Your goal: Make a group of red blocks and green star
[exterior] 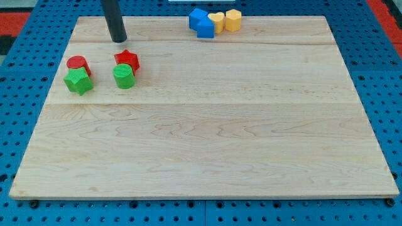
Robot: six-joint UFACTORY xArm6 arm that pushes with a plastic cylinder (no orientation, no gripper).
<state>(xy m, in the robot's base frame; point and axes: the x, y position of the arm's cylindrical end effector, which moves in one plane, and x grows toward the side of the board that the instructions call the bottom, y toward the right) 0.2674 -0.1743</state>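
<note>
A red cylinder [79,64] sits at the view's left, touching the green star [78,81] just below it. A red star [127,60] lies a short way to their right, touching a green cylinder [124,76] below it. A gap separates the two pairs. My tip [119,40] rests on the board just above and slightly left of the red star, apart from it.
Two blue blocks [201,22] and two yellow blocks [226,21] cluster at the view's top, right of centre. The wooden board [207,138] lies on a blue pegboard surface [19,94].
</note>
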